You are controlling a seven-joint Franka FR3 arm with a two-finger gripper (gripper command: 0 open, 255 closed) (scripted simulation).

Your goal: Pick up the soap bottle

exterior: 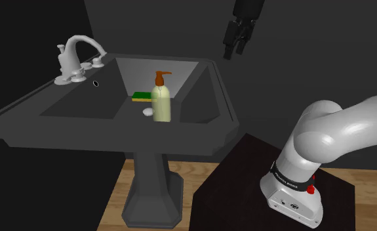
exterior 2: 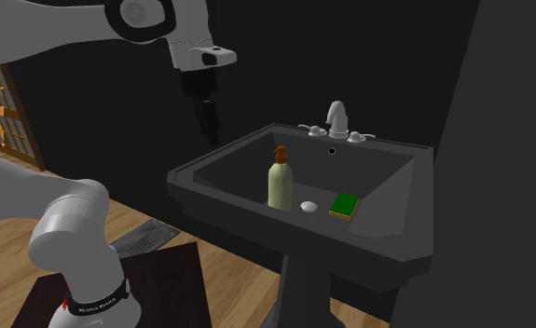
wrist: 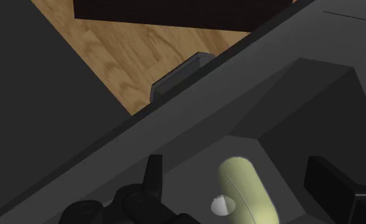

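Shoulder view: pincer (exterior: pixel 234 52) hangs open and empty, well apart from the soap bottle (exterior: pixel 160 104).

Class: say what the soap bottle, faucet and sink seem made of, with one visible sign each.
Soap bottle: smooth pale yellow-green body, likely plastic. Faucet: pale grey with soft highlights, perhaps metal. Sink: dark grey, matt; material unclear.

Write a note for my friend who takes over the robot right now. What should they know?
Gripper: fingers open, holding nothing, high above the sink, near its edge on the shoulder view's right.
Soap bottle: upright in the basin, brown pump on top, next to a white drain plug and a green sponge.
Done: nothing grasped yet.
Left: come down over the bottle, close on its body, lift it out.
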